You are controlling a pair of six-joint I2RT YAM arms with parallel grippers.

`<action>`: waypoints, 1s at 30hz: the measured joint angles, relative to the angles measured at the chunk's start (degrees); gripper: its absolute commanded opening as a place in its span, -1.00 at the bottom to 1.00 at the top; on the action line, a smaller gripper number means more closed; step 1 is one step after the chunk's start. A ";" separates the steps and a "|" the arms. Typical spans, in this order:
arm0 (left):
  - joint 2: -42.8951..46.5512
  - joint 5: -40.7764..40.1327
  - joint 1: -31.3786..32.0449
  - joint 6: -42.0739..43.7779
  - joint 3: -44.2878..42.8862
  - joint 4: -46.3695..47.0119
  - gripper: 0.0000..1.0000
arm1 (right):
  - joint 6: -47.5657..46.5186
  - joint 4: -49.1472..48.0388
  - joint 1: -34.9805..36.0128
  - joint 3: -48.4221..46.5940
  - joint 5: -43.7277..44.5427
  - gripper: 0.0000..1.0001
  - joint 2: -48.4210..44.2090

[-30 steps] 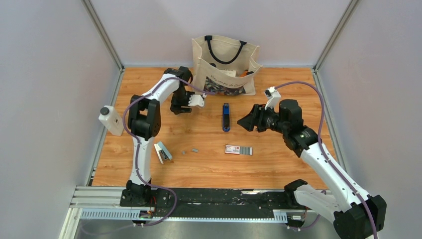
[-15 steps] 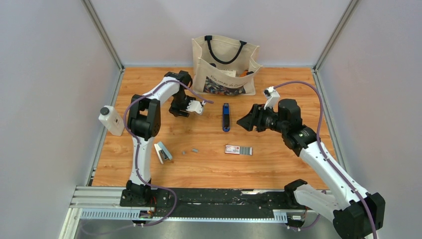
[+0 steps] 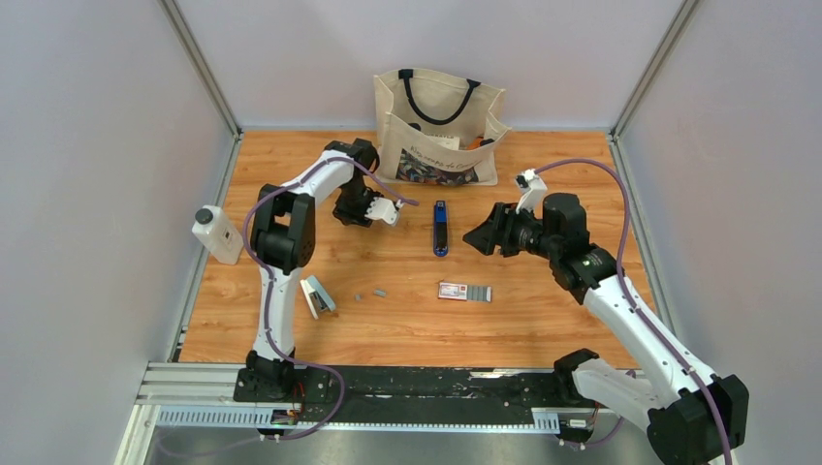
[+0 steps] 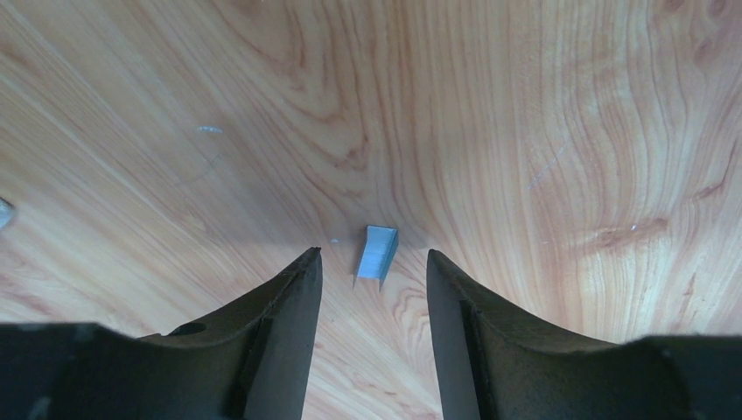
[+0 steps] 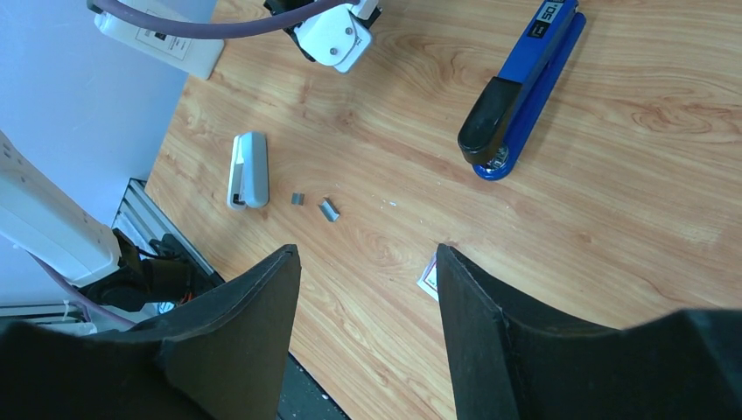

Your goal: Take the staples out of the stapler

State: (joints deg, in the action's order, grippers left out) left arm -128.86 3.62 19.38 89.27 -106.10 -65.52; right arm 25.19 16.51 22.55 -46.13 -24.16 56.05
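The left gripper (image 4: 374,261), jaws open, hovers over a strip of staples (image 4: 377,251) on the table (image 4: 569,131): lower straight, centre it, then close (it may slip). The stapler (image 3: 440,228) lies between the arms; the right gripper (image 5: 367,252) is open and empty.

Staplers, two: blue stapler (image 3: 440,228); pale stapler (image 3: 316,295) near-left of it. Staple strips (image 3: 380,291): two between them; third strip (image 4: 377,252) in left wrist view. Printed box (image 3: 452,290), one. Tote bag (image 3: 438,126), one.

High rear overview; left wrist close over table (image 4: 525,131); right wrist, overview: same stapler (image 3: 440,229).
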 measured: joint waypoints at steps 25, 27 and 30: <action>-0.83 -1.38 0.74 0.02 0.00 -0.70 0.14 | -0.02 -0.02 -1.25 0.35 -0.81 0.22 0.00; -1.36 -1.55 0.74 0.04 -0.04 -0.79 0.12 | -0.02 -0.02 -1.27 0.35 -0.85 0.22 0.00; -1.73 -2.21 0.81 0.02 -0.59 -0.98 0.06 | -0.02 0.00 -1.27 0.33 -0.87 0.21 0.13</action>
State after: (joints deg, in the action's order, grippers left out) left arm -130.58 1.41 20.18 89.30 -106.69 -66.50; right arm 25.17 16.51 21.28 -45.80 -25.04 56.18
